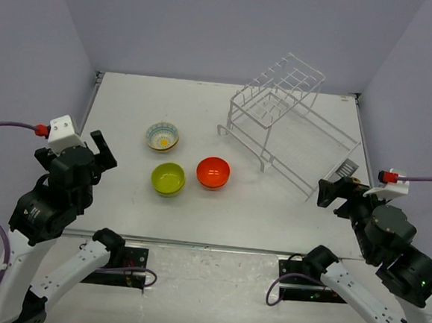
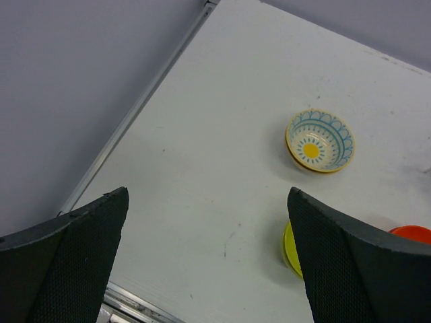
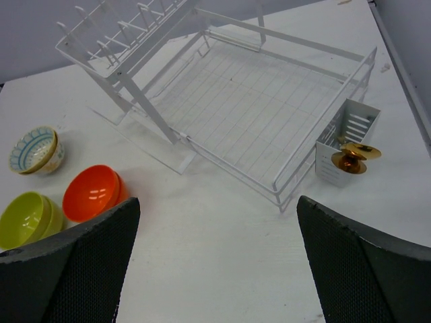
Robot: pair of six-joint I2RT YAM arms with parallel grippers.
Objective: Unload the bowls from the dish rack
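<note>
On the white desk [image 1: 130, 110], left of the middle: three stacks of two bowls, all upright, all outside the dish rack [image 1: 287, 111] and well apart from it. Farthest from the arms, the cream stack [image 1: 162, 136], with blue pattern and yellow flower centre. Nearer to the arms, the lime-green stack [image 1: 168, 179] and, just beside it on the right, the orange-red stack [image 1: 213, 172]. Touching or only very close: cannot tell. Cream stack a little apart from both.

Dish rack on the far right part of the desk. White thin wire, with a raised slotted top at the back and a flat gridded tray reaching toward the right arm. At the near right corner of the tray, a small white slotted cutlery holder [image 3: 350, 128] with a gold-coloured round object [image 3: 353, 158] at its opening. What this object is, cannot tell.

Left hand [image 1: 103, 151] over the left side of the desk, spread wide, pinching nothing. In the left wrist view, left fingers [image 2: 67, 262] far apart with bare desk between them, the cream stack ahead and to the right.

Right hand [image 1: 333, 192] at the right side, near the cutlery holder, also spread wide and pinching nothing. In the right wrist view, right fingers [image 3: 367, 262] at both lower corners, the rack ahead, the three stacks of bowls at the left edge.
</note>
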